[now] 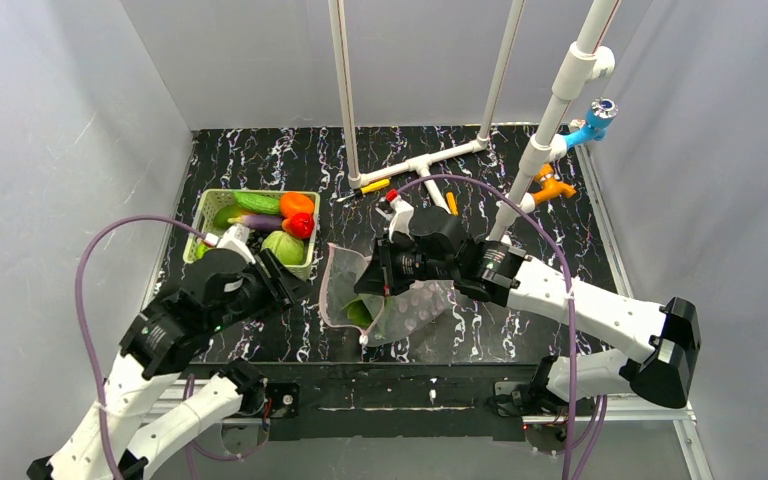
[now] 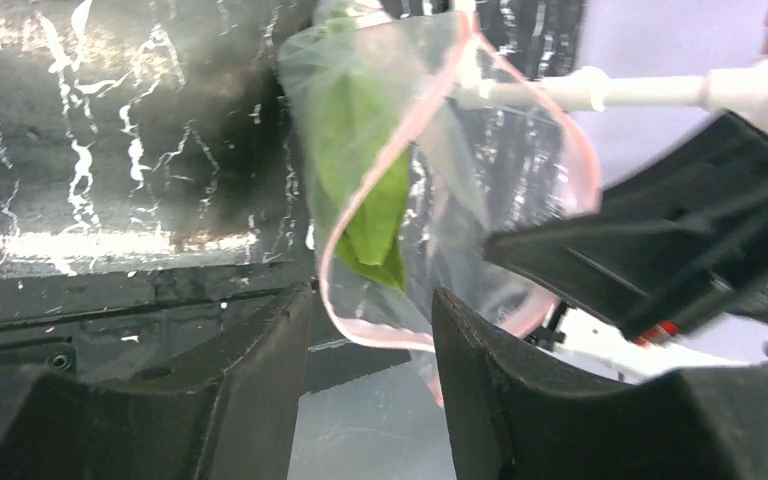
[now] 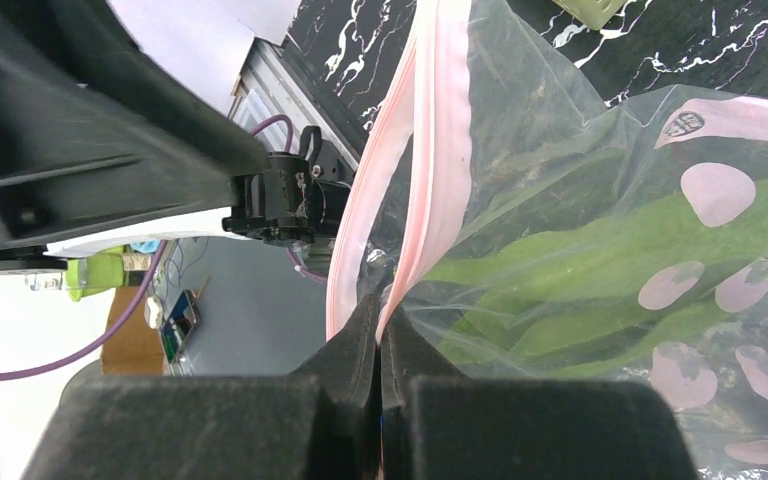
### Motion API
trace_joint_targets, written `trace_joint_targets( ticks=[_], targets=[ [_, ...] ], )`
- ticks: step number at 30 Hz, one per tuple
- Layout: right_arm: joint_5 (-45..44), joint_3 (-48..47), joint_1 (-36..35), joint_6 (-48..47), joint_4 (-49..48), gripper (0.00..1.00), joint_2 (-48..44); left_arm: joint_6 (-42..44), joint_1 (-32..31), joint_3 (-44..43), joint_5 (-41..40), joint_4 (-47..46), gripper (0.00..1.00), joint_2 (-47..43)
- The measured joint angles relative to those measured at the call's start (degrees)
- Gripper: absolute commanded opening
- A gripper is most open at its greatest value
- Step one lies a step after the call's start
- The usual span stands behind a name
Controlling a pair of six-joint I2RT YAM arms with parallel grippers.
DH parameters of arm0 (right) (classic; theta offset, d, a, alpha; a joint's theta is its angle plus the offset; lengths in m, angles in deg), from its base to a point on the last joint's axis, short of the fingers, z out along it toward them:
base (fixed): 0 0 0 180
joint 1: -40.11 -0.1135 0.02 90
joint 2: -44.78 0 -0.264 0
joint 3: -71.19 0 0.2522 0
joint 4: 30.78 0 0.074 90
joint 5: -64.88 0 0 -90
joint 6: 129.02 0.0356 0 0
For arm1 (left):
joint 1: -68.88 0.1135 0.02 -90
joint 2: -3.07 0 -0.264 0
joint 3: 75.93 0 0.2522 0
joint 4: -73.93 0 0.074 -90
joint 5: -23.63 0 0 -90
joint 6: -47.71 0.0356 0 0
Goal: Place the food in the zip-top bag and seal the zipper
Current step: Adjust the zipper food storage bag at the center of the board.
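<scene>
The clear zip-top bag (image 1: 405,305) lies on the black marbled table with its mouth held open toward the left. A green leafy piece (image 1: 360,313) is inside it. My right gripper (image 1: 375,280) is shut on the pinkish zipper (image 3: 435,150) at the mouth edge; the jaws pinch the strip (image 3: 378,300). The leaf (image 3: 580,270) shows through the bag wall (image 3: 600,130). My left gripper (image 2: 372,300) is open and empty, its fingers on either side of the lower mouth rim (image 2: 360,325), in front of the leaf (image 2: 365,190). It sits just left of the bag (image 1: 295,285).
A pale green basket (image 1: 203,210) at the left holds a cucumber (image 1: 257,202), an orange piece (image 1: 297,204), a red tomato (image 1: 302,225), a purple piece (image 1: 255,222) and a green leafy head (image 1: 282,247). White pipe frame (image 1: 430,160), a screwdriver (image 1: 365,188) and orange and blue fittings (image 1: 560,185) stand behind.
</scene>
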Motion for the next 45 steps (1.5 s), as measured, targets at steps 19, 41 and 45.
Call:
trace_joint_targets(
  ticks=[19,41,45],
  targets=[
    [-0.81,-1.64,0.55,-4.35,4.63,0.01,-0.92,2.08,-0.02,7.17,10.34,-12.02,0.0,10.01],
    [-18.62,-13.25,3.78,-20.55,25.59,0.01,-0.92,-1.05,-0.02,-7.08,17.9,-18.56,0.0,19.71],
    [-18.27,-21.7,3.78,-22.38,27.67,0.01,-1.68,-0.26,-0.02,-13.35,18.03,-19.3,0.0,20.63]
  ],
)
